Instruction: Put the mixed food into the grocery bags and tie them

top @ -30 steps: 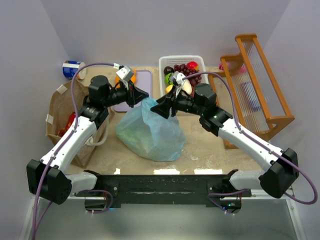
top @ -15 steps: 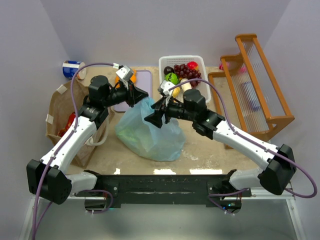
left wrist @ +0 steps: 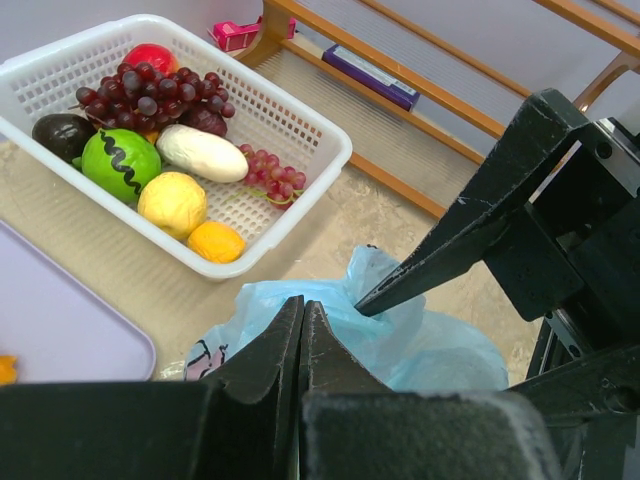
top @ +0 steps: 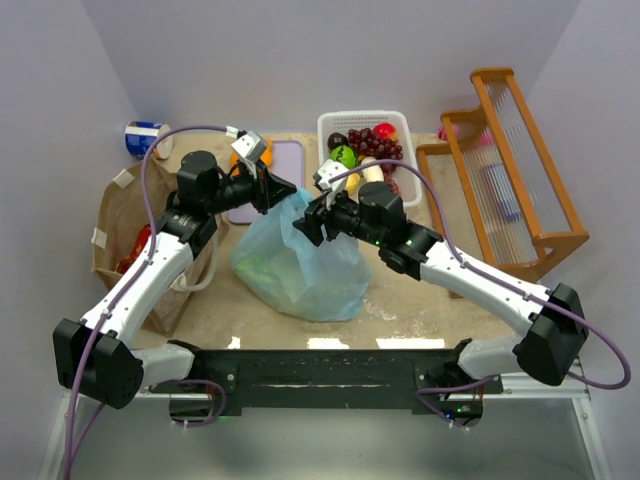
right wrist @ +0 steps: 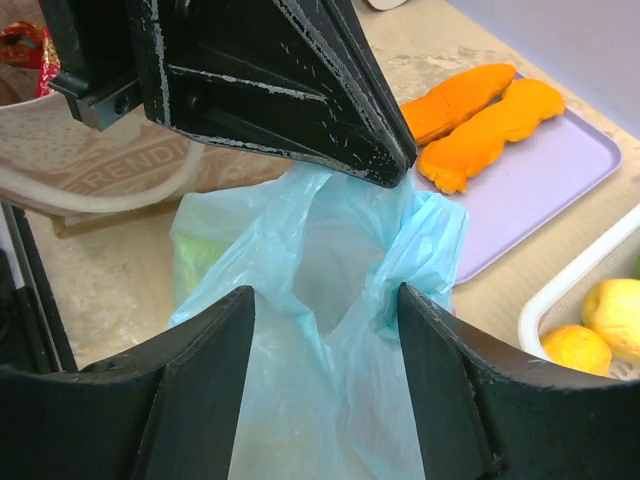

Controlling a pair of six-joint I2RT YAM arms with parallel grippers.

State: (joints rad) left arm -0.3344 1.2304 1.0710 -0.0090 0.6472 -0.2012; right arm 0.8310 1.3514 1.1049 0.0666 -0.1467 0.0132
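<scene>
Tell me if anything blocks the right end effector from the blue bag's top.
Nothing visible does. The open right end effector straddles the bunched top of the bag. The left end effector, shut on the bag, sits just beyond it.

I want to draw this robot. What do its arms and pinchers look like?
The left arm and right arm have white tube links with chunky black joints. A thin purple cable loops along each. The left gripper and right gripper are black, each with two pointed wedge fingers, scuffed whitish in places.
</scene>
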